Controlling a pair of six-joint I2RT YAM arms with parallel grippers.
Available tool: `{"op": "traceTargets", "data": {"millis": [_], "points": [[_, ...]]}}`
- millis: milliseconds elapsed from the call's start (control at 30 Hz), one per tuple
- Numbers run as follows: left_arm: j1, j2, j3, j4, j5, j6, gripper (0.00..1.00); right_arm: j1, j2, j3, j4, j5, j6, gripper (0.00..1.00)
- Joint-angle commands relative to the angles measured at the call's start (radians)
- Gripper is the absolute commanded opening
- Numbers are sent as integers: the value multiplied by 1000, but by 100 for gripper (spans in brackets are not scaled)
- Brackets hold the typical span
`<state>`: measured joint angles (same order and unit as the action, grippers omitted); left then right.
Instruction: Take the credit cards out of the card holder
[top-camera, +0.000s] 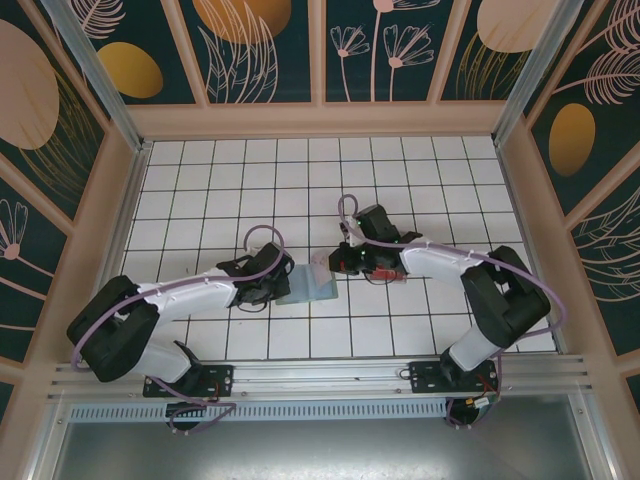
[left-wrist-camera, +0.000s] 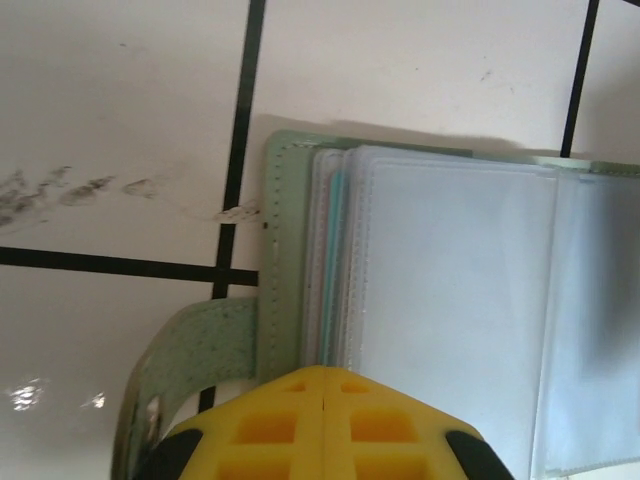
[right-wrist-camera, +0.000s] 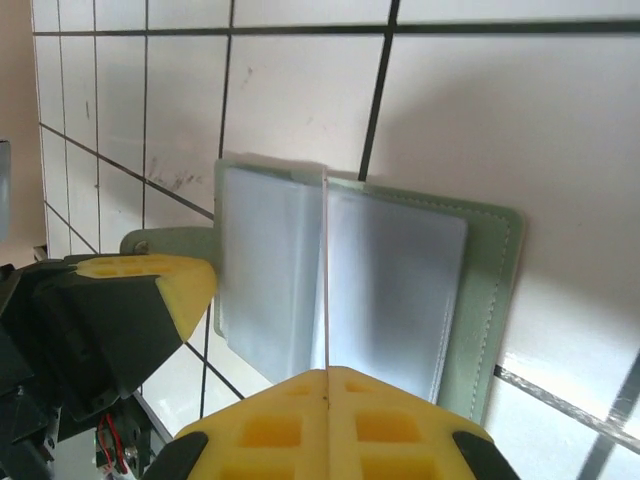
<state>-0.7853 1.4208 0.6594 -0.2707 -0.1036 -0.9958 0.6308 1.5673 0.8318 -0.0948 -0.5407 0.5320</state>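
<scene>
From above, the holder (top-camera: 312, 288) lies open mid-bench (top-camera: 400, 180), toward the near edge. Its long axis runs left-right between the left claw (top-camera: 287, 282) and right claw (top-camera: 337, 262), both about equally close.

Left wrist: the tips are pressed together over one edge of the holder. A teal sliver of the cards (left-wrist-camera: 338, 240) shows between cloudy sleeves (left-wrist-camera: 450, 300).

Right wrist: the tips are pressed together too, and a card held edge-on runs straight away from them. Whether the left claw pinches anything is hidden, and the card count is unclear.
</scene>
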Motion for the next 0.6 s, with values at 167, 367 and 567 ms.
{"op": "traceTargets", "data": {"millis": [167,367,567], "points": [[5,-110,142,-38,-83,88,4,-13,-132,178,-268,145,-176,0],[7,-134,245,11,-88,192,58,-16,-221,233,-388,302,-379,0],[37,-113,344,7,-43,288,93,-15,-349,190,-376,484,-619,0]]}}
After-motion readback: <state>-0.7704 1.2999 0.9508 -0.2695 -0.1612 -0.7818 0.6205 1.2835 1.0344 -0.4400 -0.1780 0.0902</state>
